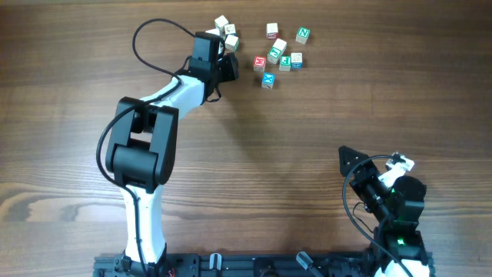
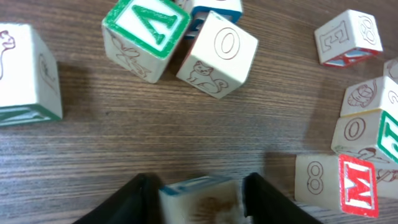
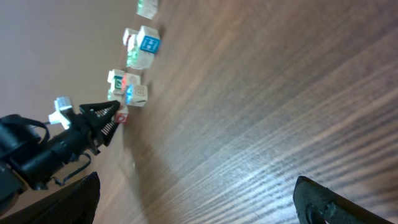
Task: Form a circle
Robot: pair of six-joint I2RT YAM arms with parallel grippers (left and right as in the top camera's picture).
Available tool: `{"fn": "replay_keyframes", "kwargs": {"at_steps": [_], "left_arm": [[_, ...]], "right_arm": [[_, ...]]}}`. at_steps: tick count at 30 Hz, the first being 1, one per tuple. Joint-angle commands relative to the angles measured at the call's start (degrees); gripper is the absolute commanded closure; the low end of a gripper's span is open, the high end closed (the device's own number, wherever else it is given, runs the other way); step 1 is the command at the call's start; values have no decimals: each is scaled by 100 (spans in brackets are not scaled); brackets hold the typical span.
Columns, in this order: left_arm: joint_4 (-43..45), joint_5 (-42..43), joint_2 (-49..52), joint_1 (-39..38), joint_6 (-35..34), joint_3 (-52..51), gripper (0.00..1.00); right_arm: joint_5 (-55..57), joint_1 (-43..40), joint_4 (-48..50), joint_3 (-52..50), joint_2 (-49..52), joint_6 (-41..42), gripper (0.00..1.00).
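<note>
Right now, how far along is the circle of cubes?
Done: nothing; the letter cubes lie scattered, no ring. In hand: the left hand seems to be closing on one blue-edged cube. Left: arranging all cubes; the right hand sits open.

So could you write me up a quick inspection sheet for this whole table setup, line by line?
Surface: wooden table, no spills or marks seen.
Job's things: letter cubes scattered in two loose clusters at the far side; no ring formed.
Clutter: nothing seen.
Grippers: left gripper closing on a blue-edged cube; right gripper open, empty, far from the cubes.
Cables: black cable loops off the left arm; another by the right arm.
Surroundings: black rail along the near edge; nothing else seen.
</note>
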Motion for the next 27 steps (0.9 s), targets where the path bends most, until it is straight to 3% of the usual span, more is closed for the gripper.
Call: {"fn": "replay_keyframes", "kwargs": {"at_steps": [1,7,10,13,19,21,24,27], "left_arm": [[-42,-24,151,-26,66,35,55],[-249,-240,28,55,81,35,75],[-859,-866,-354,120,107,35,76],[-1633,-890,-881,160,656,35,75],[-3600,-1182,-1528,219,702,35,75],[-4177,-1182,-1526,275,704,-35,79],[-4391,-1182,-1526,424,743,-275,87],[-4133,-1043,-1526,656,994,-627,88]], "right_arm": [[-46,13,39,4,160,70,0],[-46,13,37,4,168,68,0],[-46,13,37,4,168,66,0],[-44,13,37,4,168,63,0],[-92,13,33,4,168,61,0],[-92,13,35,4,168,61,1],[-92,13,33,4,168,42,0],[-92,13,33,4,168,37,0]]}}
